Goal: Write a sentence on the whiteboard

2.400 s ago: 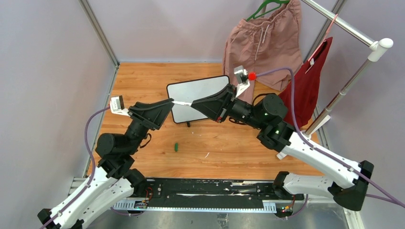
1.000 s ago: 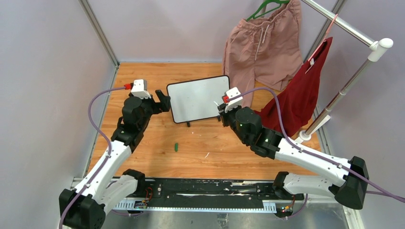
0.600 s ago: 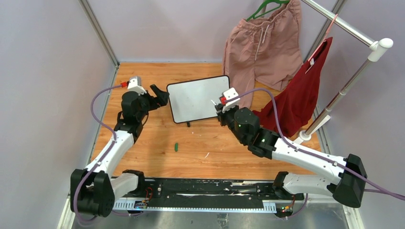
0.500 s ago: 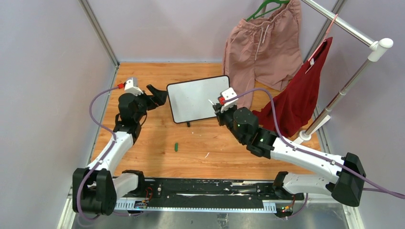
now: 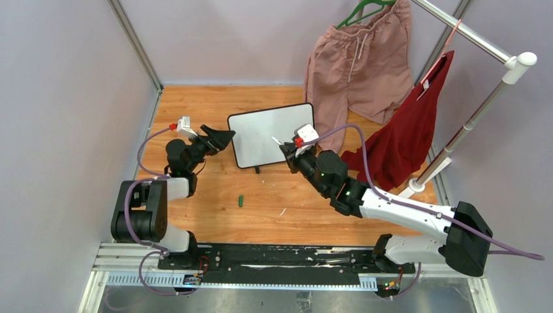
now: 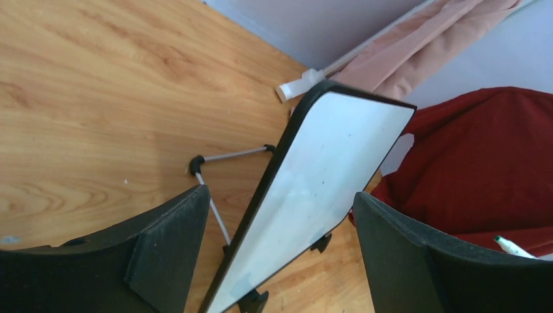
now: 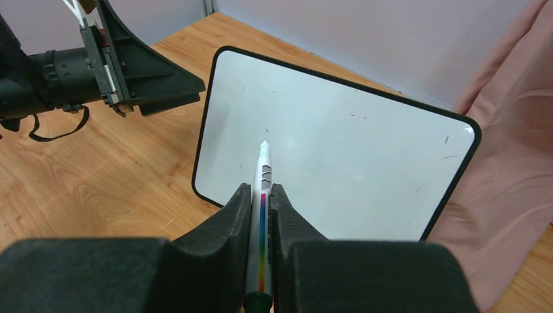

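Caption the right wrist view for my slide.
Poised to write: right gripper holds a marker aimed at the blank whiteboard.

Left arm jaws spread wide; right arm jaws clamped.

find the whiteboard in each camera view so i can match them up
top external: whiteboard just above centre.
left wrist: whiteboard at centre, seen obliquely, framed by the left fingers.
right wrist: whiteboard fills the middle, behind the marker.
shared landmark: pink shorts hanging just past the board, in all three.
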`<state>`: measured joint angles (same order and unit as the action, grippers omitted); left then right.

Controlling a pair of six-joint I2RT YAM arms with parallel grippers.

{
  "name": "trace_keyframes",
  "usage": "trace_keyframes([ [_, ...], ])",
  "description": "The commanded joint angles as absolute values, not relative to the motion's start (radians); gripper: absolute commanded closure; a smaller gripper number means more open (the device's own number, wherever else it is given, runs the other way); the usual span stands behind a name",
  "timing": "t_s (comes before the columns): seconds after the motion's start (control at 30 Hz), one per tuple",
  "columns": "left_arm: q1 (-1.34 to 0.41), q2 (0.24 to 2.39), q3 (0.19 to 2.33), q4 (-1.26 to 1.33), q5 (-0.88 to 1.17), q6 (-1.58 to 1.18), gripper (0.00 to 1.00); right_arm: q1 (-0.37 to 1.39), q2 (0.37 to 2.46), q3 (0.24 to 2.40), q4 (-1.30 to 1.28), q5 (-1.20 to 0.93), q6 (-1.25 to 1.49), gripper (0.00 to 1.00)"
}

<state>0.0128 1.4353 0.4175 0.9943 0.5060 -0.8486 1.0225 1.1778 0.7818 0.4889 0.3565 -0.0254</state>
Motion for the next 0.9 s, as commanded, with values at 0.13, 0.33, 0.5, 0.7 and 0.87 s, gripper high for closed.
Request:
trace_keyframes([
  [0.13, 0.051, 1.505, 0.458, 1.147, 0.588, -0.81, 0.15, 1.035, 1.233, 0.805, 0.61, 0.29, -0.072, 1.0],
  [0.33, 0.051, 1.556, 0.439, 1.206, 0.599, -0.842, 0.18, 1.037, 1.341, 0.878, 0.622, 0.264, -0.054, 1.0],
  [0.5, 0.051, 1.559, 0.425, 1.217, 0.591, -0.842, 0.21, 1.038, 1.438, 0.944, 0.654, 0.28, -0.048, 1.0],
  [0.7, 0.051, 1.589, 0.427, 1.202, 0.594, -0.835, 0.24, 1.039, 1.531, 1.013, 0.666, 0.321, -0.075, 1.0],
  [0.87, 0.051, 1.641, 0.425, 1.261, 0.592, -0.873, 0.28, 1.039, 1.593, 1.062, 0.674, 0.343, -0.089, 1.0],
])
